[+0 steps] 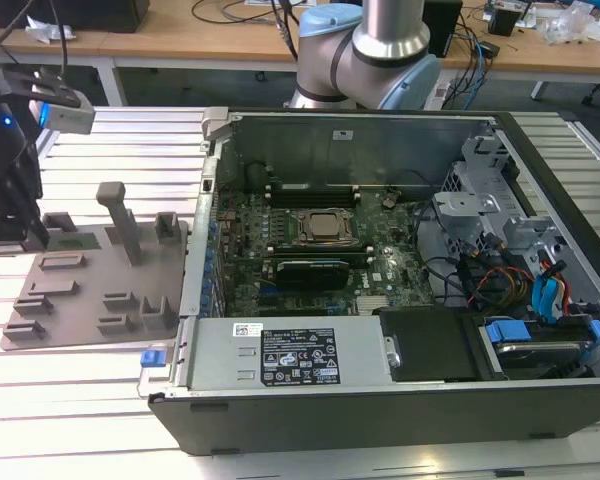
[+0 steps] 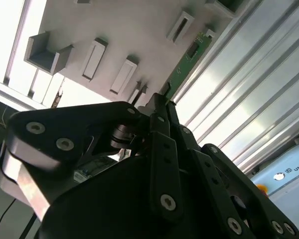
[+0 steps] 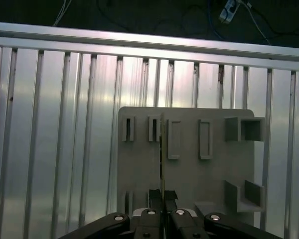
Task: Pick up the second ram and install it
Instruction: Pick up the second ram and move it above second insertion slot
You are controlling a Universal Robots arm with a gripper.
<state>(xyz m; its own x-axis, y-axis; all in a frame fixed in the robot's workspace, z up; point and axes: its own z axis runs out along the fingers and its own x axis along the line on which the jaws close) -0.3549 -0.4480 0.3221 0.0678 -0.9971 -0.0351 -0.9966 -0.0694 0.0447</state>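
Ribbed metal tabletop everywhere, with a grey tray of plastic slot blocks sitting on it right under the pincer. An open computer case sits well apart from the pincer, toward the exterior view's right.

The pincer is clenched on the second ram. In the first wrist view the fingertips sit one on each side of it with no gap that I can see. The grip is down at one end of the stick, and the rest pokes out past the tips over the tray. I honestly can't tell whether it's lifted clear of its slot or just seated in it.

The hold makes sense, I reckon. The stick stands on its long edge, so the fingers squeeze the two flat faces. That also keeps the connector edge free for pushing into a slot on the motherboard, next to the processor socket.

Orientation-wise, the first wrist view has it dead edge-on, just a thin line running straight away from the fingertips. It lines up with the long slots in the tray blocks beside it. The second wrist view catches the green face with its little dark chips. There the long axis heads away from the pincer along the tray's border, beside the bare table slats.
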